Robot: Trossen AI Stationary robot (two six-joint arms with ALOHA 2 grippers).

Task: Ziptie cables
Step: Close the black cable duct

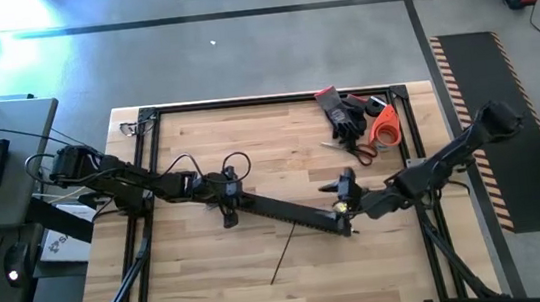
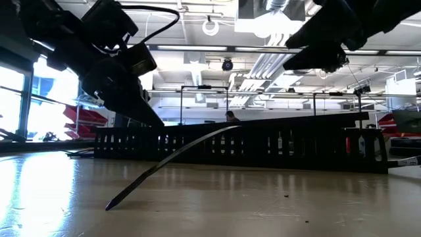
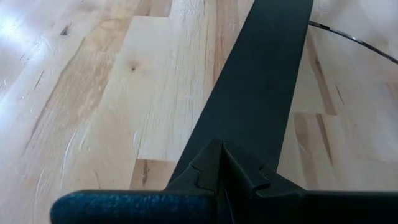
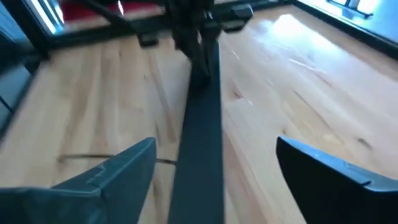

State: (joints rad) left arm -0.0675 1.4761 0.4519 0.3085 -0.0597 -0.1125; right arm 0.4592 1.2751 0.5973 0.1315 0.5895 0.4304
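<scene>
High view shows the left pincer [image 1: 227, 198] resting shut on top of the duct [image 1: 292, 212], the right pincer [image 1: 346, 206] gaping empty astride its far end, so any tug could skew it

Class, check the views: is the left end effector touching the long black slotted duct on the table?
Touching. In the left wrist view the shut left end effector rests on the end of the black duct; the high view agrees.

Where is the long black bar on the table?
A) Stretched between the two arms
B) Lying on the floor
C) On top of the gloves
A: the long black bar runs across the table from the shut left end effector to the open right end effector.
</scene>
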